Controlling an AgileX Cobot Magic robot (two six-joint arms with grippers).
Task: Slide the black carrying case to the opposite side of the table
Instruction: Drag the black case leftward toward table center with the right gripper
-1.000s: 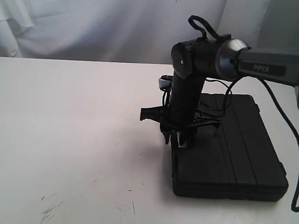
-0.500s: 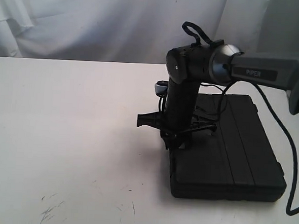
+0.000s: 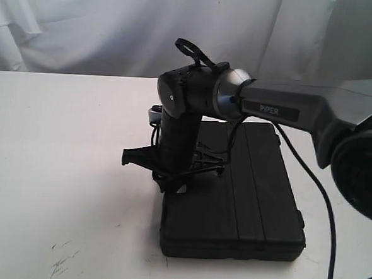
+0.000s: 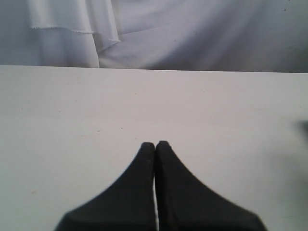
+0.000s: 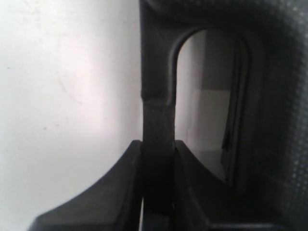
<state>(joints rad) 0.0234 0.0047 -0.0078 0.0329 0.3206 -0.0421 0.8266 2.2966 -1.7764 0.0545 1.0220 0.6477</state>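
the right pincer [image 5: 158,144] clamps the handle bar [image 5: 156,77] of the flat black ribbed plastic carrying case [image 3: 245,200], which lies right of middle on the plain white tabletop [image 3: 58,169]; the left pincer [image 4: 155,145] is closed tip to tip.

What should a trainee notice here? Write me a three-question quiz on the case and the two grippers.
1. True or false: the left gripper is shut with nothing between its fingers.
2. Which part of the black case does the right gripper clamp? A) its handle B) a hinge C) the middle of the lid
3. Fill in: in the exterior view, the right gripper stands at the case's ___ edge.
Key: 1 true; 2 A; 3 left.
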